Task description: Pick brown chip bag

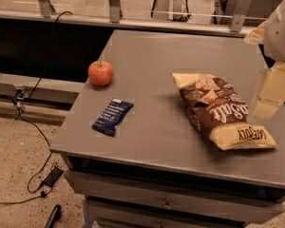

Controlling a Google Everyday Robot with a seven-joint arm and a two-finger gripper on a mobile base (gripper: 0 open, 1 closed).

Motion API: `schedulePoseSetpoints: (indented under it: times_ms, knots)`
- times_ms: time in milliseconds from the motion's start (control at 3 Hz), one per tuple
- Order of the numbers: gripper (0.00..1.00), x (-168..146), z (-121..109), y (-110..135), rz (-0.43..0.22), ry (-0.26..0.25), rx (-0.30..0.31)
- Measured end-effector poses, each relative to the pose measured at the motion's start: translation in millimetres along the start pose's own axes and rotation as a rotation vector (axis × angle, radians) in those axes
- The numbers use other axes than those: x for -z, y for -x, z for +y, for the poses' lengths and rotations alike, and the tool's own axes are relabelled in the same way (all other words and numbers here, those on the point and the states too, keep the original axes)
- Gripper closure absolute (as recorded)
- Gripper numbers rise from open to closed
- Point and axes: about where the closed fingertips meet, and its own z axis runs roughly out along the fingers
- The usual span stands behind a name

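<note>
Camera view: brown chip bag (221, 109) lies flat on the right half of the counter (152, 56), pale end close to the front-right corner. Its long axis runs diagonally from counter middle toward that corner. Gripper (268, 96) hangs over the right edge, just beside the bag's midsection, apparently above it; the bag sits inboard of it. The gripper is open. Likely a short move inboard and down. Apple (100, 73) and blue bar wrapper (112, 117) sit well apart, near the left edge.
</note>
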Motion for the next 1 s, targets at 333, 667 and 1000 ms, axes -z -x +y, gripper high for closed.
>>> schedulePoseSetpoints:
  times_ms: [333,667,1000]
  knots:
    - [0.00,0.0,0.0,0.0,0.000,0.000,0.000]
    - [0.00,-13.6,3.7,-7.1,-0.003,0.035,-0.021]
    - [0.00,-41.8,18.4,-14.2,-0.026,0.115,-0.088]
